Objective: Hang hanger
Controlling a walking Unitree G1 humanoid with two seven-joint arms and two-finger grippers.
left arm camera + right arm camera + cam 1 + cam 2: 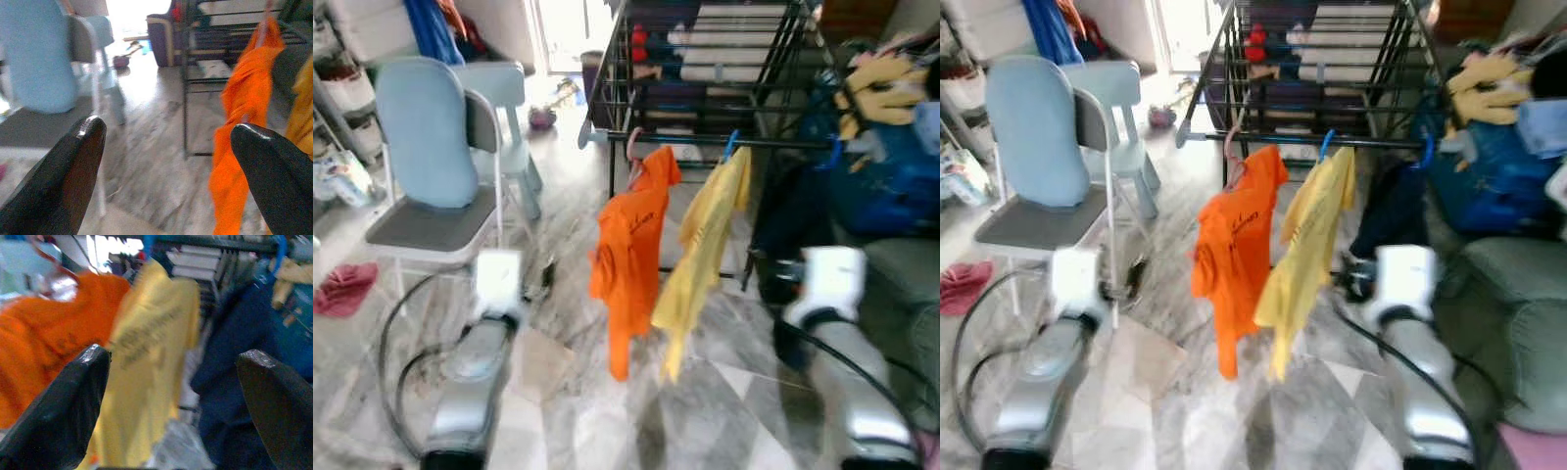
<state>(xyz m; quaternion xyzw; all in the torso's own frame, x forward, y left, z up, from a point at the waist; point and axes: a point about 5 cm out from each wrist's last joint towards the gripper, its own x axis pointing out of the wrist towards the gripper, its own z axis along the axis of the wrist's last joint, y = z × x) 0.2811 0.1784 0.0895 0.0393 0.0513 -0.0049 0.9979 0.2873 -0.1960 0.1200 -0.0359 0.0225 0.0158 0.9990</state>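
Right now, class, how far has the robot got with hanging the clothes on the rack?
Done, by the look of it: the orange shirt, yellow shirt and a dark garment hang on hangers from the black drying rack. In hand: nothing; the left claw and right claw are both open and empty. Left: possibly nothing.

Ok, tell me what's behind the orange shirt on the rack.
Behind the orange shirt stands the black drying rack, with other things visible through its upper bars. The rack's lower bars and the floor directly behind the shirt are covered by it.
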